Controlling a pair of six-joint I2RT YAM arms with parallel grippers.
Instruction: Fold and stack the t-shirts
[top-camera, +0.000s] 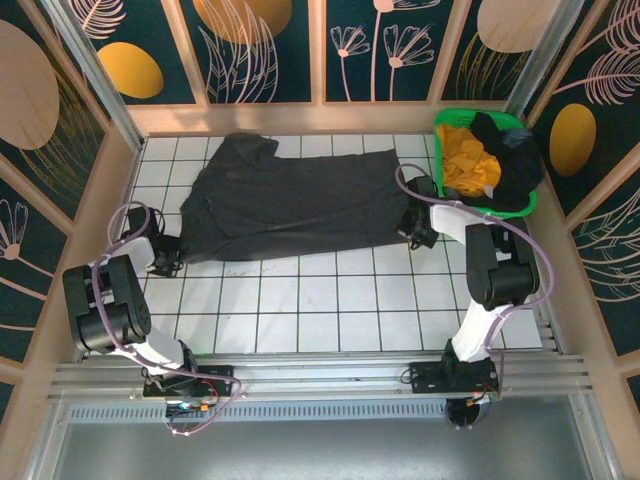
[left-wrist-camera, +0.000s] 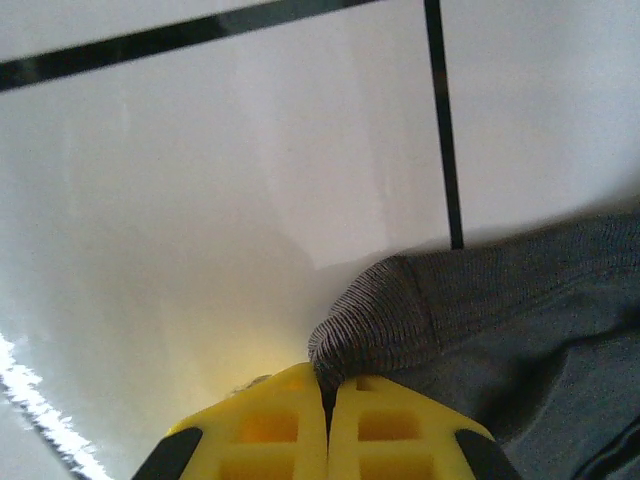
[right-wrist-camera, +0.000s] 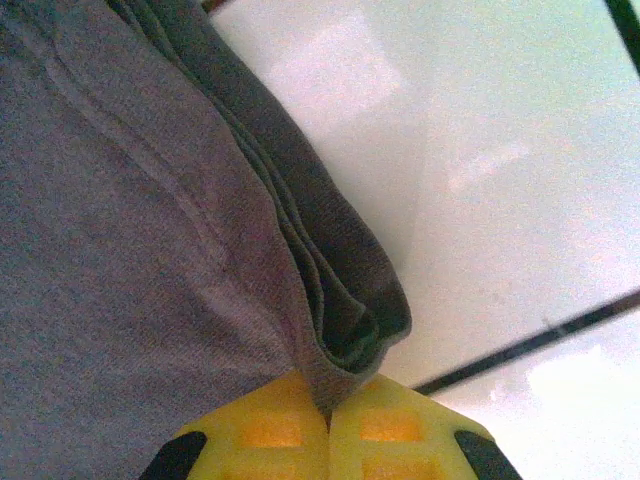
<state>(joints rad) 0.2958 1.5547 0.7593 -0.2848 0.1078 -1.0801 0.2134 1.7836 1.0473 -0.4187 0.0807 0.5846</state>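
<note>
We see the charcoal t-shirt (top-camera: 290, 200) spread nearly flat across the far half of the white tiled table (top-camera: 330, 310). It lies lengthwise from left to right, with some folds along its left side. Our left gripper (top-camera: 163, 262) sits at the shirt's near-left corner. In the left wrist view its 2 yellow fingers (left-wrist-camera: 265, 430) are pressed together, with a ribbed hem edge pinched between their tips. Our right gripper (top-camera: 418, 233) is at the shirt's right end, near the green basket (top-camera: 523, 208). In the right wrist view its fingers are likewise closed, clamping a bunched, layered edge of the same cloth. The basket stands at the far-right corner and holds a mustard-yellow t-shirt (top-camera: 465, 165) and a black t-shirt (top-camera: 505, 140), both crumpled.
</note>
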